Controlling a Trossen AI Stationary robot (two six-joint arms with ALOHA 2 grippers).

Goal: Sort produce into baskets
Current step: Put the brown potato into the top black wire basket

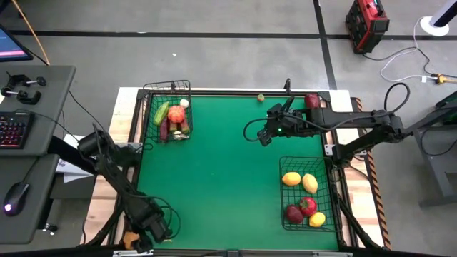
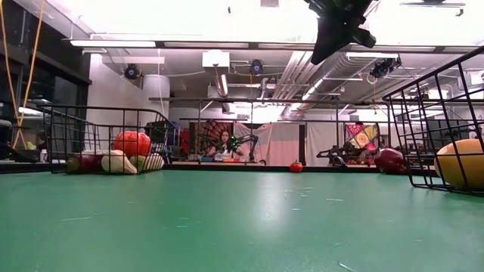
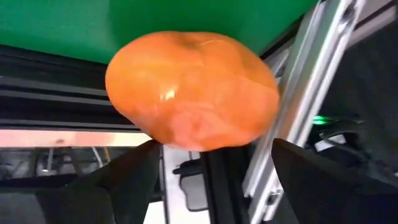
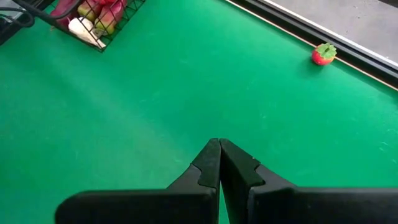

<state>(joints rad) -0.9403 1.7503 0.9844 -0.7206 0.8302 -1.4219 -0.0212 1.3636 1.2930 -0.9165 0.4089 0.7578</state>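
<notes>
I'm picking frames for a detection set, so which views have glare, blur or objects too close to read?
Low view: ceiling lights blow out to white and sheen the green mat; the right gripper is a dark silhouette. Left wrist view: the orange fruit looms large, soft, with a small highlight. Right wrist view: evenly lit, the small red fruit crisp. High view: even light.

Green table (image 1: 221,178) with two wire baskets and loose produce.
Smaller basket (image 1: 169,113) at the far left corner, larger basket (image 1: 308,194) along the right edge toward the near side; small red strawberry (image 4: 323,53) by the far edge, dark red fruit (image 1: 312,101) near the far right corner.
</notes>
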